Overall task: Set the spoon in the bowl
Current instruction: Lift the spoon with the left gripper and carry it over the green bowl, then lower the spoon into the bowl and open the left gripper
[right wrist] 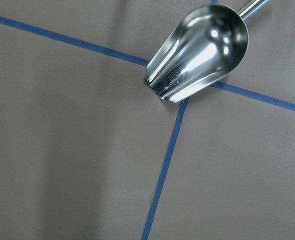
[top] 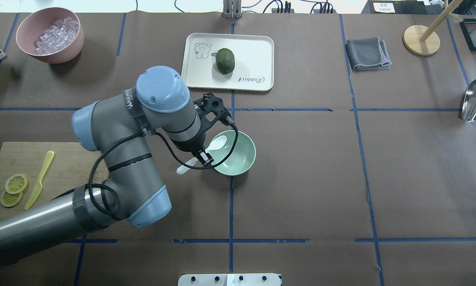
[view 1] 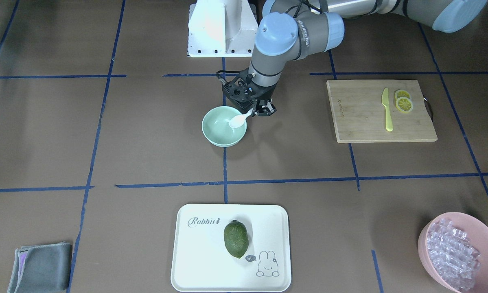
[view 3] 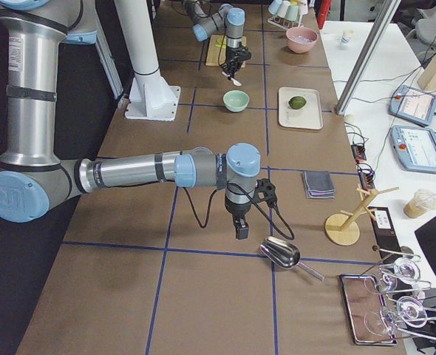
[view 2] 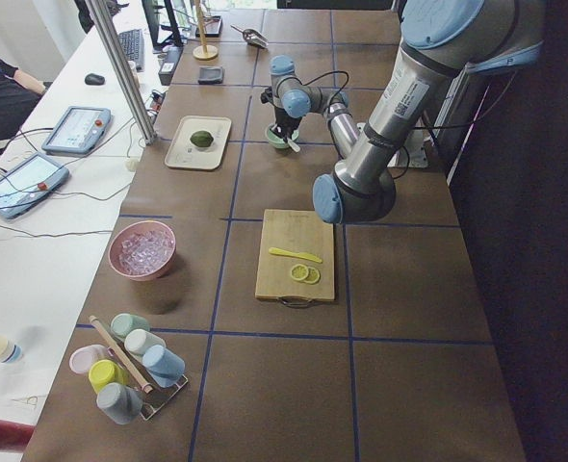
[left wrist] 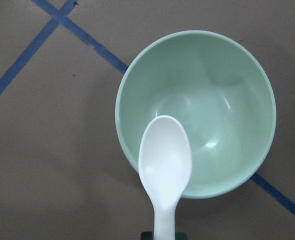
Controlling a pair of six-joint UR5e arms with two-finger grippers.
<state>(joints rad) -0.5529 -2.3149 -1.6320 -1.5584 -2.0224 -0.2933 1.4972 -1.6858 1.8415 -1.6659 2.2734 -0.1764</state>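
Beside the bowl [top: 238, 159], my left hand [top: 204, 159] grips the spoon [top: 217, 143] handle, scoop over it; my right hand [view 3: 241, 226] is open and empty.

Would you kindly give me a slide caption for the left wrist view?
The spoon hangs with its scoop over the rim of the empty green bowl.

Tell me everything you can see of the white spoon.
The spoon is small and white and looks like smooth plastic, with an oval scoop and a slim straight handle. The left gripper is shut on the handle's middle, so the handle's end juts out behind the fingers, over the table. The scoop, hollow side up, is over the mint-green bowl, just inside its rim. Whether it touches the bowl cannot be told.
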